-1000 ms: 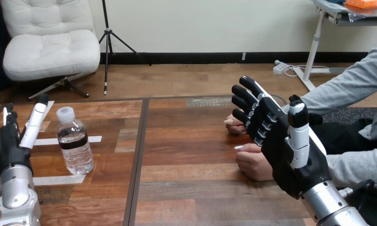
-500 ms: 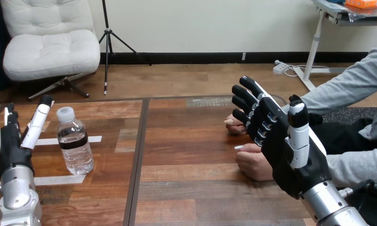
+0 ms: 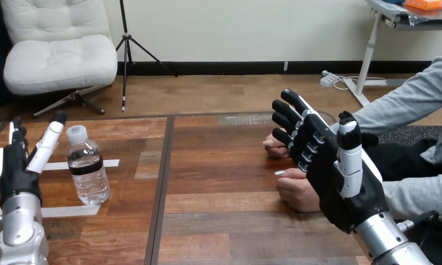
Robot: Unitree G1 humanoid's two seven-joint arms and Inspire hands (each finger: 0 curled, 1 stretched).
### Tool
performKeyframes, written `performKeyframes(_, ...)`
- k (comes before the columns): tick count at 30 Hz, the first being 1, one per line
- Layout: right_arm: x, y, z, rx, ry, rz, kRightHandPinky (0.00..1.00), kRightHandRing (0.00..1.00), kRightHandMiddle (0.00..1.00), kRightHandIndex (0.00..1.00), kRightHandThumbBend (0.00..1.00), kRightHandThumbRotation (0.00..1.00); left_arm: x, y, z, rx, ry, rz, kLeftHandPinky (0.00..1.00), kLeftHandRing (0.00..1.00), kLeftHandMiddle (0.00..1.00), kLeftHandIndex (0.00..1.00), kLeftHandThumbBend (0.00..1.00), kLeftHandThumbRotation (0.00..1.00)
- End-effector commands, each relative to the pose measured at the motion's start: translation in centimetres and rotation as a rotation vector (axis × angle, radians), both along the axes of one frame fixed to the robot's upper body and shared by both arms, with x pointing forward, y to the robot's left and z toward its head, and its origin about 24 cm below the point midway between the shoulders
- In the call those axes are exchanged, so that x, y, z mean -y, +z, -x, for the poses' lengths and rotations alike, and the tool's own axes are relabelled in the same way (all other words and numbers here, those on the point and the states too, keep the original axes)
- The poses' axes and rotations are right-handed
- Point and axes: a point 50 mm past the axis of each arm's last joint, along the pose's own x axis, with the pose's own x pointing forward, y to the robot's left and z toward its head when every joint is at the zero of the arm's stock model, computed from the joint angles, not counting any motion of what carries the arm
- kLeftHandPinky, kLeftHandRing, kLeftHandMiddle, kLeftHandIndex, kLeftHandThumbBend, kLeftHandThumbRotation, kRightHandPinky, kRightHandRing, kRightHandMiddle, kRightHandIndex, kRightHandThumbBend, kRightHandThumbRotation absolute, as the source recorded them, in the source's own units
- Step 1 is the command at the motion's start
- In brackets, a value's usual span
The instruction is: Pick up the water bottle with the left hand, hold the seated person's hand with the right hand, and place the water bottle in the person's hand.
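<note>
White tape strips [image 3: 111, 163] lie on the brown wooden table [image 3: 218, 221] around the clear plastic water bottle with a white cap and dark label band [image 3: 87, 165]. We see it upright just right of the raised thumb of our left hand [image 3: 14, 171], apart from it. That hand's fingers are straight and released. Our right hand [image 3: 331, 165] spreads straight fingers, grasping nothing, and hides part of the person's nearer hand [image 3: 296, 190] with its palm and farther hand [image 3: 272, 144] with its fingertips. We cannot tell whether they touch. The bottle is capped, its contents clear.
</note>
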Motion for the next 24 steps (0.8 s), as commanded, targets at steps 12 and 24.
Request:
performKeyframes(12,-0.10,1.85,-0.59,0.080,0.004,0.008,1.00,0.98,0.96,0.96,1.00,1.00,0.25,1.12,-0.71,0.095,-0.019,0.056,1.00,1.00,1.00,1.00,1.00,0.40)
performKeyframes(24,-0.11,1.85,-0.60,0.079,0.004,0.014,1.00,0.99,0.96,0.96,1.00,1.00,0.32,1.29,-0.74,0.115,-0.035,0.061,1.00,1.00,1.00,1.00,1.00,0.35)
